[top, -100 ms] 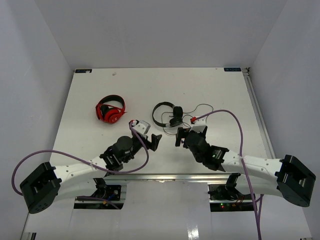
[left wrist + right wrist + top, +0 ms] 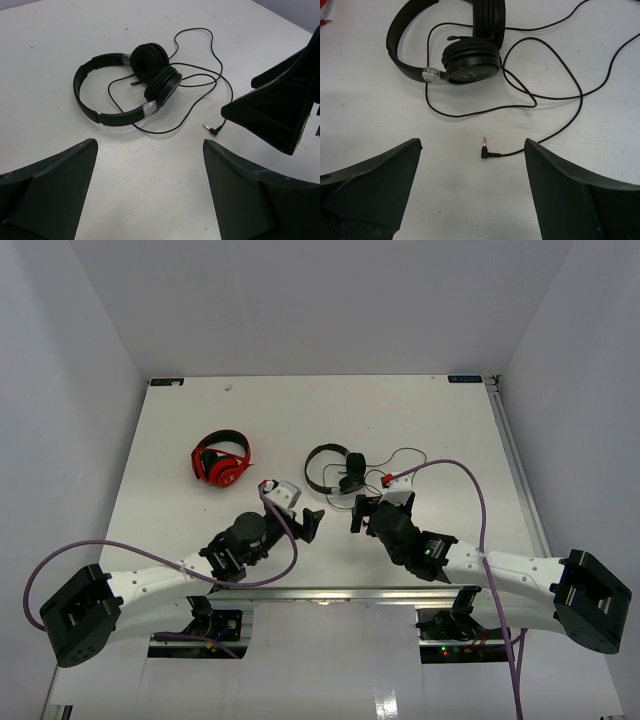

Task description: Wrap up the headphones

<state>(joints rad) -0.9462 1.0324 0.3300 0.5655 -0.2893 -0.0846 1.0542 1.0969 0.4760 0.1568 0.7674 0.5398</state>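
A: Has anything moved compared with the overhead picture from a moment earlier?

B: Nothing that shows. The arms, the headphones and the cable sit where they did. Any motion is too slight to read.

A: And the hands?

B: The left gripper has its jaws spread wide and holds nothing. The right gripper is the same, spread wide and bare. They face each other at the near side of the table, just short of the headphones.

A: Where do the headphones lie?

B: Flat on the table past both grippers, with the headband curving left and the earcups folded close together. The cable runs off in loose loops to the right, and one strand crosses inside the headband. The plug rests on the table near the right gripper, in line with the gap between its fingers and touching neither. The red headphones are well apart to the left and have no part in this.

A: So what does that mean for the wrapping?

B: It has not begun, since no turn of cable is on the headband. The plug looks like the natural first pick for the right gripper. Being small and flat, it may slip out of a pinch.
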